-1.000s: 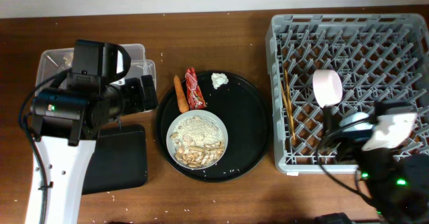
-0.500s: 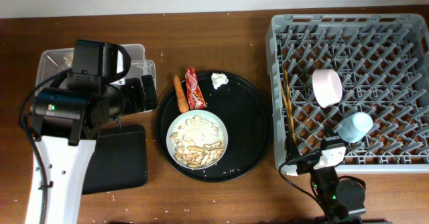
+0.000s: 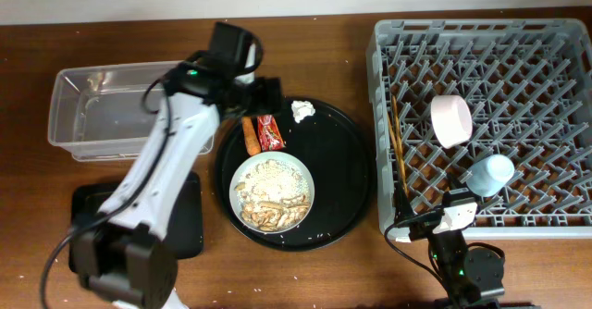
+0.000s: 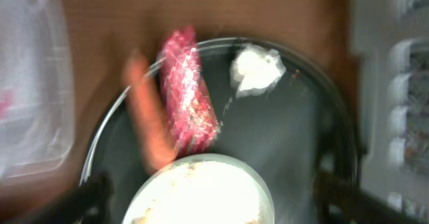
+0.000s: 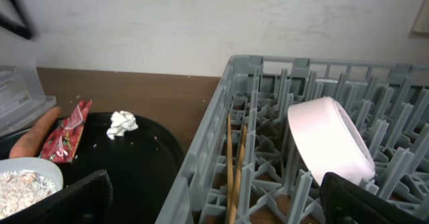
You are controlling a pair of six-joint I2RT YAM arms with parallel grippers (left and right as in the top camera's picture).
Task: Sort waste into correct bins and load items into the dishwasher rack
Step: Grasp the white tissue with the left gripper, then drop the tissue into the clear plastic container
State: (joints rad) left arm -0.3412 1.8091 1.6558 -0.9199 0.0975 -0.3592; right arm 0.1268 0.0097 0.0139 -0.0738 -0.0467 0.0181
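Grey plastic dishwasher rack at 3 o'clock on the tabletop, as read from overhead. Holds the white bowl, tipped on its side among the pegs. Holds the light blue cup at 5 o'clock of that bowl, close by but apart. Holds the chopsticks together lengthwise along the 9 o'clock wall.

Round black tray at tabletop centre.
- At 7 o'clock inside it: plate-bowl filled with rice scraps.
- At 10 o'clock, across the rim: carrot piece.
- Just beside the carrot piece, on its 3 o'clock side: red wrapper.
- At 12 o'clock, apart from the wrapper: crumpled tissue.

Clear tub at 10 o'clock on the tabletop. Shallow black tray at 8 o'clock, partly hidden beneath the left arm.

Left tool: hovers at 11 o'clock of the round tray, at 12 o'clock of the carrot piece and wrapper. Released, fingers spread wide, nothing grasped. Left wrist view blurred.

Right tool: sits low at 5 o'clock on the tabletop, outside the rack's 6 o'clock wall. Released, fingers wide apart, nothing grasped.
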